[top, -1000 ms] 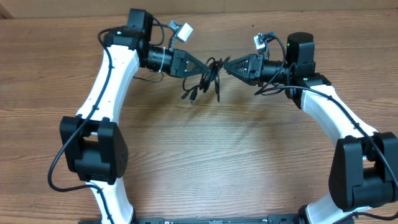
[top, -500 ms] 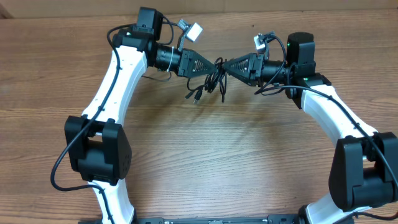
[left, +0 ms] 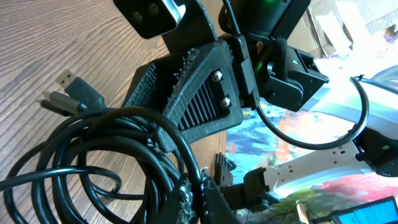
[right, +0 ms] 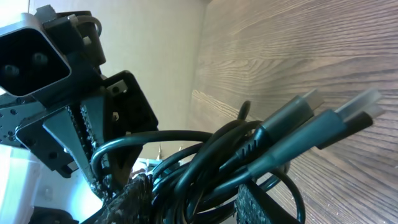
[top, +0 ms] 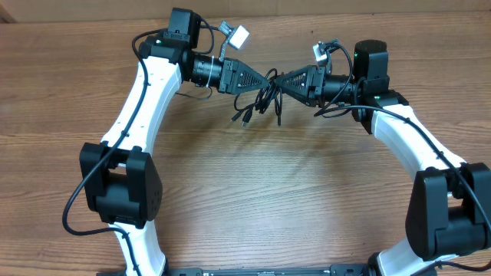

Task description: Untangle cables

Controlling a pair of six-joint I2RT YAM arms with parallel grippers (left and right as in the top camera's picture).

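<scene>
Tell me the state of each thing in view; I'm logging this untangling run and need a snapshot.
cables, tangled in one bundle, strung between the two hands, plug ends loose.
left hand, shut on the cables.
right hand, set around the bundle with jaws partly apart; whether it is gripping cannot be told.
</scene>
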